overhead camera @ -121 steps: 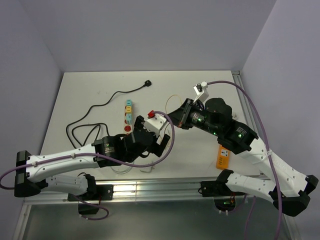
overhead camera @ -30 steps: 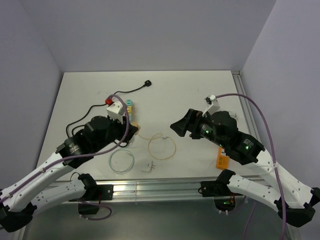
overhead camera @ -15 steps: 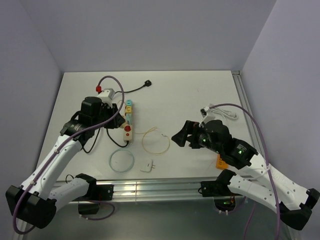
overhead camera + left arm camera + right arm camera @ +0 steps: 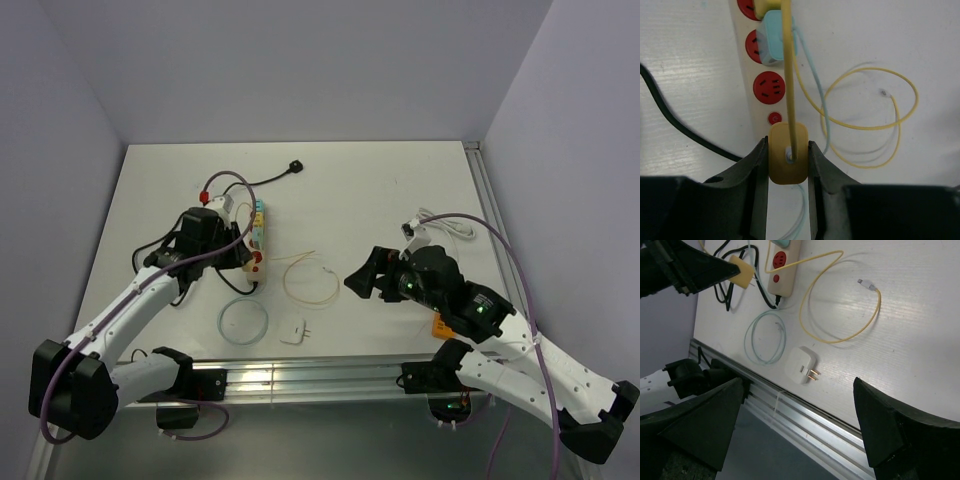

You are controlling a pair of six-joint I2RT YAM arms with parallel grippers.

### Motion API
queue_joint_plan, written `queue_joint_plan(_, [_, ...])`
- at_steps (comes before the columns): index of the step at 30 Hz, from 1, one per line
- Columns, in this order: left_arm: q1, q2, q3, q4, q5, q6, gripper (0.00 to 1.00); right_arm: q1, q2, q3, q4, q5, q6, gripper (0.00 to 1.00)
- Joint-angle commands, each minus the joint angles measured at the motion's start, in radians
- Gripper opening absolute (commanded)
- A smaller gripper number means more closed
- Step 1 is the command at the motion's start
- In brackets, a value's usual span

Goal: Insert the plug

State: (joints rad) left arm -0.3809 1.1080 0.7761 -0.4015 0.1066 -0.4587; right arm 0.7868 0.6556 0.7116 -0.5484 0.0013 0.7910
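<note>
My left gripper (image 4: 787, 143) is shut on a yellow plug (image 4: 788, 167), whose yellow cable (image 4: 875, 120) runs up and loops off to the right. The plug hangs over the near end of the cream power strip (image 4: 747, 70), just below its free red socket (image 4: 768, 87) and small switch. A light blue plug (image 4: 778, 42) sits in the socket above. From the top view, the left gripper (image 4: 238, 257) is at the strip (image 4: 258, 228). My right gripper (image 4: 360, 276) hovers open to the right, holding nothing.
A white adapter (image 4: 801, 365) with two prongs lies near the front rail (image 4: 805, 415). A light blue cable ring (image 4: 765, 337) lies left of it. The strip's black cord (image 4: 205, 205) curls behind the left arm. An orange object (image 4: 440, 324) sits under the right arm.
The left arm, holding the yellow plug, has swung from the middle to the power strip and is still moving over its near end. The right arm has drawn back and lowered.
</note>
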Motion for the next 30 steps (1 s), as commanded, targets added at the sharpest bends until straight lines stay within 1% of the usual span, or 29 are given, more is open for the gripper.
queue_joint_plan(1, [0.002, -0.023, -0.044, 0.156, -0.07, -0.083, 0.0, -0.006, -0.019, -0.008, 0.041, -0.027, 0.014, 0.97])
queue_joint_plan(6, [0.0, -0.017, -0.089, 0.216, -0.102, -0.132, 0.0, -0.006, -0.045, -0.037, 0.05, -0.041, 0.033, 0.96])
queue_joint_plan(12, [-0.001, -0.027, -0.123, 0.305, -0.102, -0.15, 0.0, -0.004, -0.056, -0.046, 0.054, -0.055, 0.039, 0.96])
queue_joint_plan(14, [-0.004, -0.002, -0.121, 0.32, -0.148, -0.152, 0.0, -0.006, -0.054, -0.044, 0.053, -0.061, 0.042, 0.96])
queue_joint_plan(18, [-0.01, 0.056, -0.121, 0.369, -0.15, -0.15, 0.0, -0.006, -0.065, -0.044, 0.051, -0.063, 0.045, 0.96])
queue_joint_plan(29, [-0.03, 0.188, -0.072, 0.392, -0.159, -0.141, 0.0, -0.006, -0.083, -0.046, 0.038, -0.052, 0.051, 0.95])
queue_joint_plan(30, [-0.032, 0.19, -0.07, 0.42, -0.162, -0.143, 0.0, -0.004, -0.085, -0.047, 0.035, -0.05, 0.051, 0.95])
